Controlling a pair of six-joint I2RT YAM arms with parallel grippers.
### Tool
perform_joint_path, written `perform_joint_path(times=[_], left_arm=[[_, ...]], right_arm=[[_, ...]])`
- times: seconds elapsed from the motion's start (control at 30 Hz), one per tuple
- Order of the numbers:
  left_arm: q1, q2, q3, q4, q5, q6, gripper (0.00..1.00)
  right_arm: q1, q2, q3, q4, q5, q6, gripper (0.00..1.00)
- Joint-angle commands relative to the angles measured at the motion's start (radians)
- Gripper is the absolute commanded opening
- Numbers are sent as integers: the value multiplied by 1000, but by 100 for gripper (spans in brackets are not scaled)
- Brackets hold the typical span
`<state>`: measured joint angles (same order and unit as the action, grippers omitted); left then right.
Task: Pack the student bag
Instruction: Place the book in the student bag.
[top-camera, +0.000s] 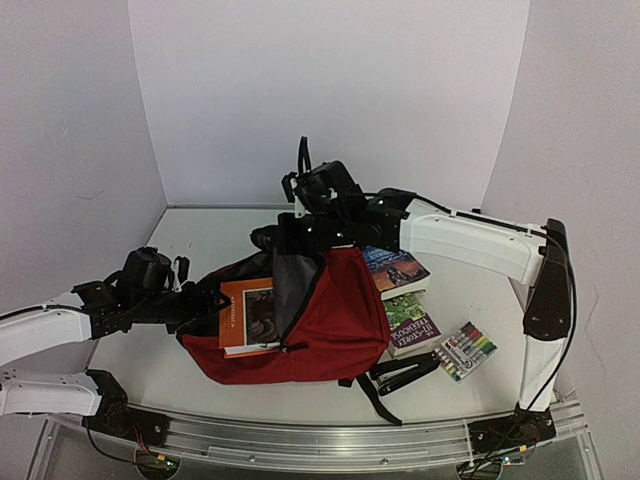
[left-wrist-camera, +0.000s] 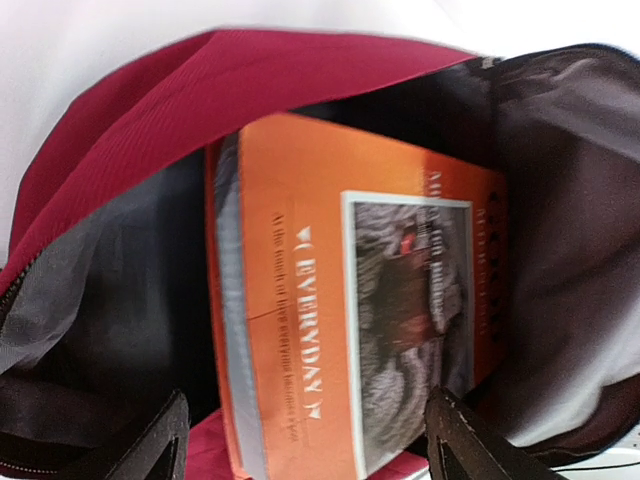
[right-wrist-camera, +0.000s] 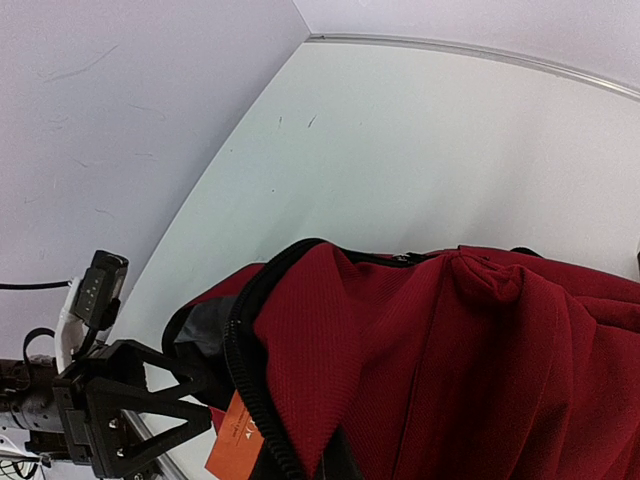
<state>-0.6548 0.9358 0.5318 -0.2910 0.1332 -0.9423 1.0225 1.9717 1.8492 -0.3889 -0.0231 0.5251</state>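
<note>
Starting nearest us: left gripper sits at the mouth of the student bag, on the bag's left; fingers stand apart, one each side of the near end of the orange book, not clamped on it as far as we can see; book lies half inside the bag, cover up, long axis running straight away from the claw into the bag; bag lies on the table between both arms, long axis left-right, mouth toward the left arm, so left is nearer; we judge the next move is a push along that axis to seat the book; grey lining shows slack either side of the book; retreat room is left of the bag, back along the left arm; right of the bag: marker pack farther off, green book and blue book against its side, unpacked; beyond the bag, right gripper closed, apparently pinching the upper lip, holding the mouth up.
</note>
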Motion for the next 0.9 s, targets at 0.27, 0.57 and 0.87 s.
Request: perform_joint_path(times=[0.27, 0.57, 0.87], left_arm=[[-4, 253, 52, 130, 129, 28, 57], [-5, 473, 231, 241, 148, 66, 39], [-9, 581, 303, 286, 174, 76, 37]], right_arm=[[6, -91, -30, 77, 21, 6, 0], [5, -99, -58, 92, 18, 15, 0], [6, -97, -106, 120, 22, 35, 0]])
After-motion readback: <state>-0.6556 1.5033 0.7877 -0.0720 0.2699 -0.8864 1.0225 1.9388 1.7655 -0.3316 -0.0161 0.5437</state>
